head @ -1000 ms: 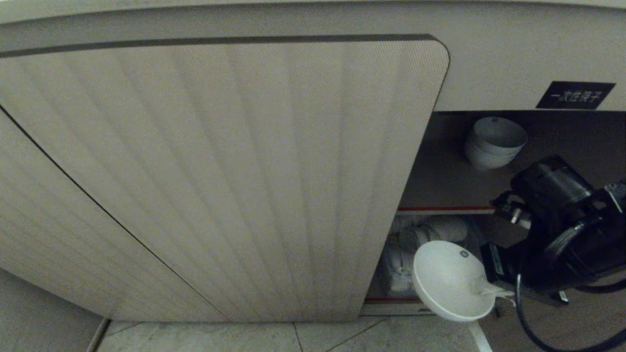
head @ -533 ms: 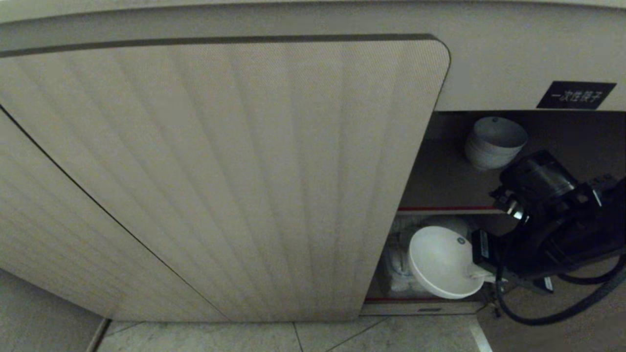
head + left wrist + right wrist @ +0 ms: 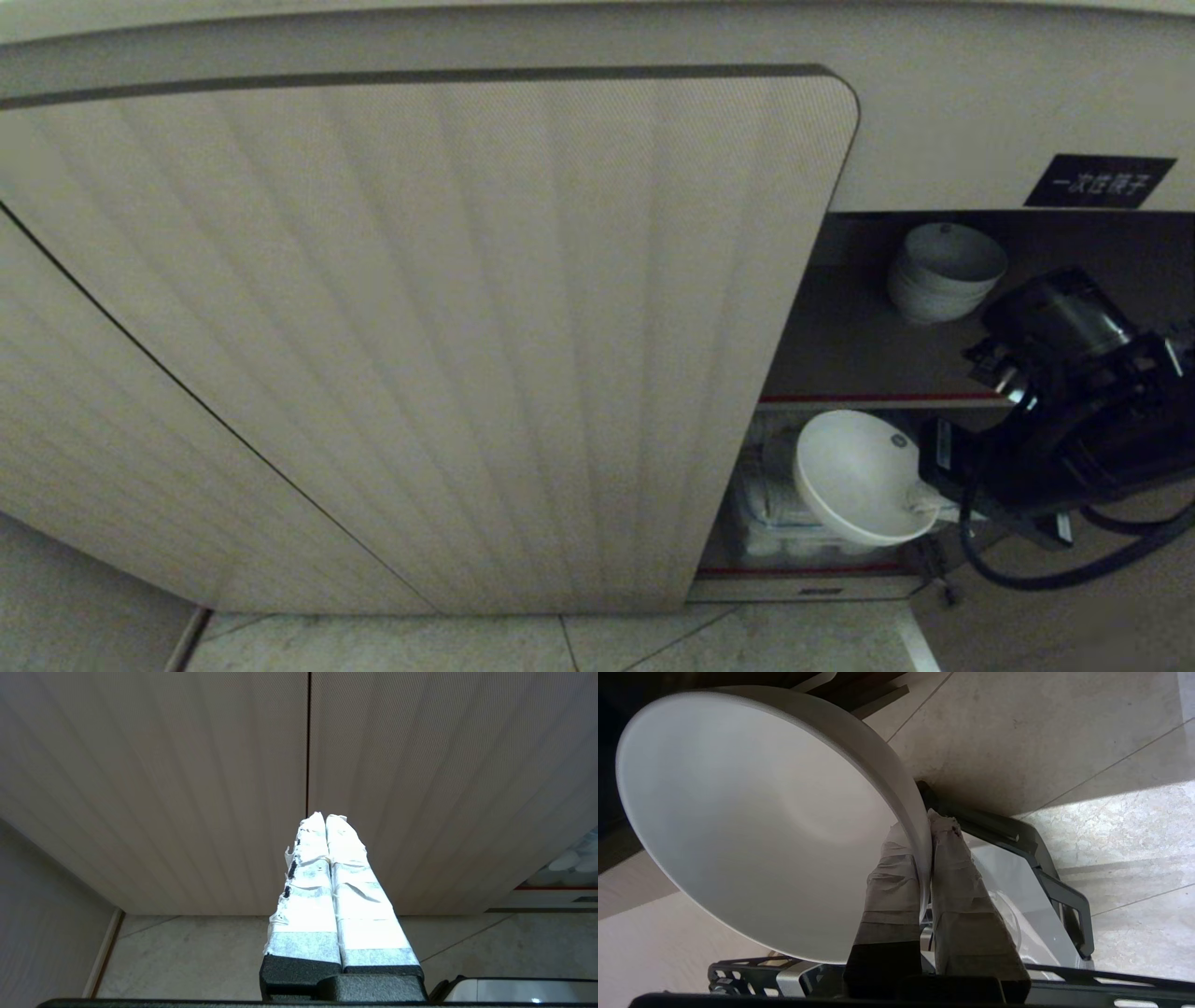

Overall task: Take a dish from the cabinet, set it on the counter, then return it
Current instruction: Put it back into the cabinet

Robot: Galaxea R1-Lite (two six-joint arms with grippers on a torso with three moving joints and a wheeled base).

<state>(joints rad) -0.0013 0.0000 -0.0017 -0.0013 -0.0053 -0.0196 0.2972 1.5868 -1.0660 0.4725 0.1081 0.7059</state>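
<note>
I am holding the bowl [image 3: 859,476] by its rim with the right gripper [image 3: 929,504], its taped fingers [image 3: 896,872] pinching the edge, one inside and one outside. The bowl is tilting on its side, at about four o'clock in the head view, in front of the cabinet's [image 3: 420,327] lower opening, just below the red-edged shelf [image 3: 859,399]. Whether it is touching anything in there I cannot tell. On that shelf, at two o'clock, a stack of white bowls [image 3: 943,271] is sitting, with a black label [image 3: 1099,181] above it at two o'clock. The ribbed door [image 3: 187,788] is covering the rest. My left gripper [image 3: 325,817] is idling in front of that door, its taped fingers pressed together, holding nothing. Pale floor tiles [image 3: 560,644] are running along six o'clock.
</note>
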